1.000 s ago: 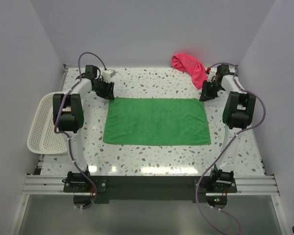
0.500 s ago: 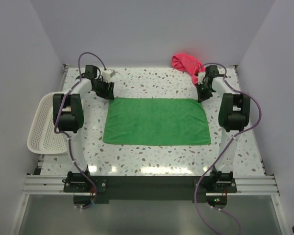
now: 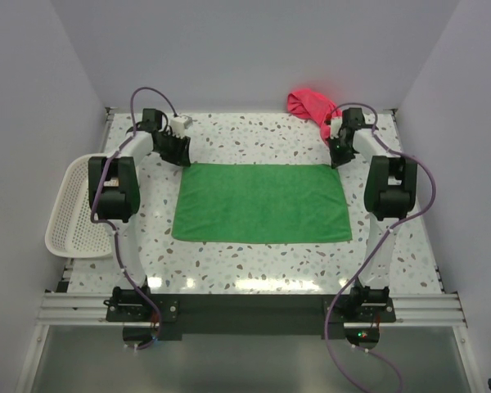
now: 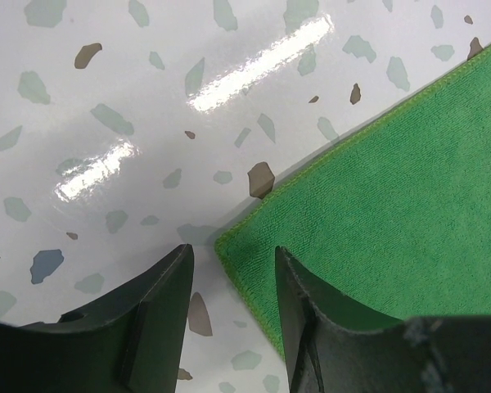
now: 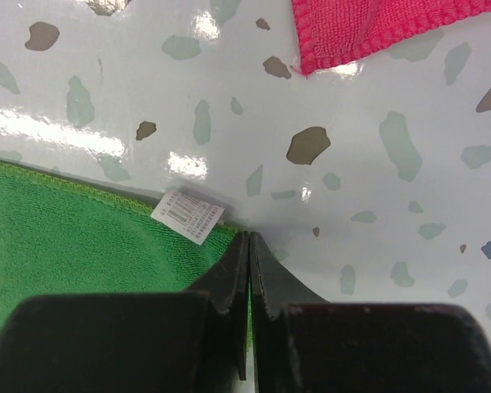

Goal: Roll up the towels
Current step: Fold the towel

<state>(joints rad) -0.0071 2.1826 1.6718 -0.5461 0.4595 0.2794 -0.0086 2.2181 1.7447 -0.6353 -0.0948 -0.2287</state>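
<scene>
The work stood at the opening grasp on the first cloth: the green towel [image 3: 262,202] lay flat and unrolled in the middle of the speckled table [image 3: 229,135], while the pink-red towel [image 3: 309,106] sat crumpled at the far right corner, well apart from the white mesh basket [image 3: 65,233] at the left edge. The left gripper [image 4: 233,255] hung over the green towel's far left corner with its jaws apart, the corner lying between them and nothing clenched. The right gripper [image 5: 248,237] was clamped tight at the far right corner, just beside the towel's white label [image 5: 188,218]; whether any cloth was caught in it could not be told. Against the picture from a second before, the right gripper had turned a little at that corner and its jaws had closed, whereas the left arm and the towels lay as they were. The next move likely called for the left jaws to close on their corner, so that both ends of the far edge could be lifted evenly and turned over toward the near side
</scene>
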